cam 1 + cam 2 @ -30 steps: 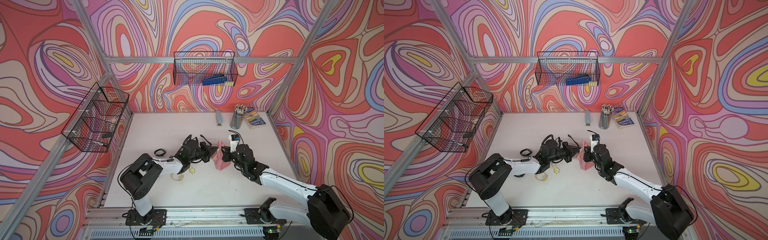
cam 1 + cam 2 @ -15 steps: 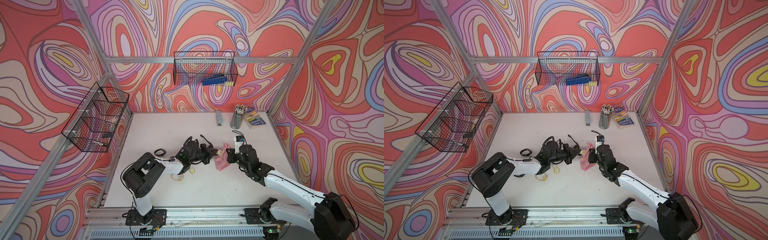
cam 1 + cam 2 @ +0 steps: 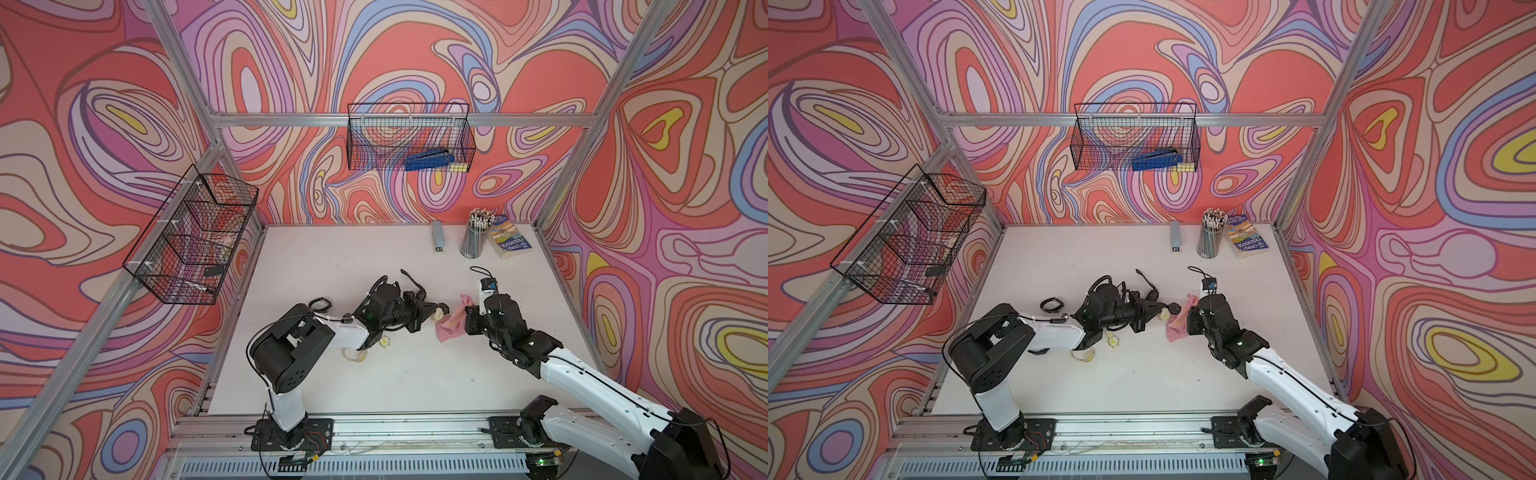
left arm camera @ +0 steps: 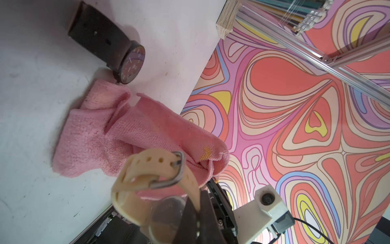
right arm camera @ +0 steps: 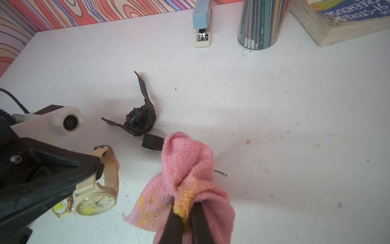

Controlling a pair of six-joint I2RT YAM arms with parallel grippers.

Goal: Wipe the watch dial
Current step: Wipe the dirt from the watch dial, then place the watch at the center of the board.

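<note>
My left gripper (image 4: 197, 213) is shut on the strap of a cream watch (image 5: 95, 203), holding it just above the table. Its dial has yellow smears and faces the right arm. The same watch (image 3: 436, 317) shows small in both top views, at the left gripper (image 3: 430, 312). My right gripper (image 5: 185, 219) is shut on a bunched pink cloth (image 5: 185, 162) stained yellow at the pinch. The cloth (image 3: 451, 324) hangs just right of the watch, its lower edge on the table, with a short gap to the dial.
A black digital watch (image 5: 140, 121) and a dark-strapped watch (image 4: 130, 63) lie just behind the cloth. A small yellow-dial watch (image 5: 60, 208) lies under the left gripper. A stapler (image 3: 437, 242), pencil cup (image 3: 471, 243) and book (image 3: 509, 241) stand at the back right.
My right gripper has drawn the pink cloth a little to the right, away from the cream watch. The left gripper has stayed nearly still with the watch.
</note>
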